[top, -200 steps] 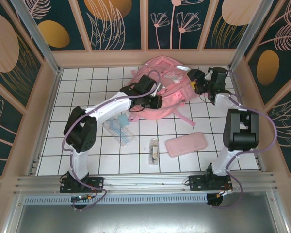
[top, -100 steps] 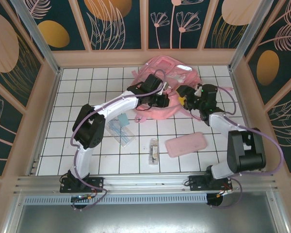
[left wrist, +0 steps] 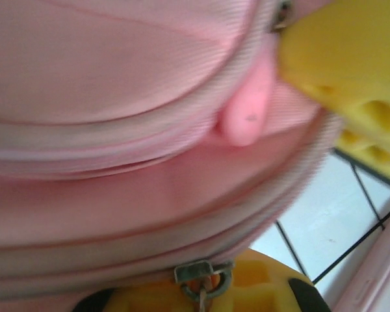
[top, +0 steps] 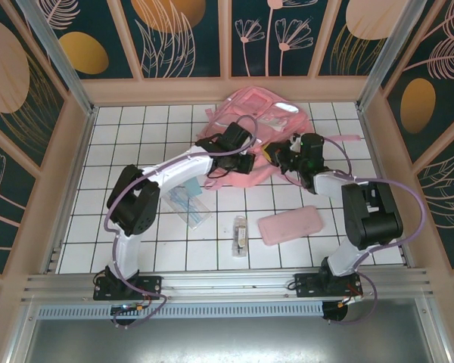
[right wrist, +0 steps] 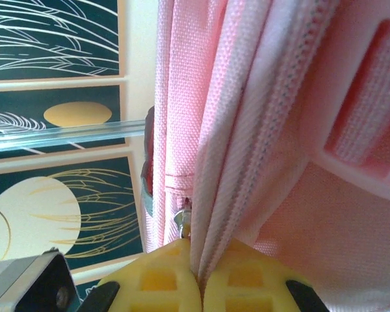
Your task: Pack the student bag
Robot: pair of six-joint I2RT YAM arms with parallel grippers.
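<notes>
Student bag, pink and crumpled, lies at the far middle of the tiled table. At its near edge the left gripper is closed on the bag's zipper pull, and the right gripper is clamped on a fabric fold beside the zipper. Nearer lie a pink pencil case, at left a clear packet, and between them a small pack.
</notes>
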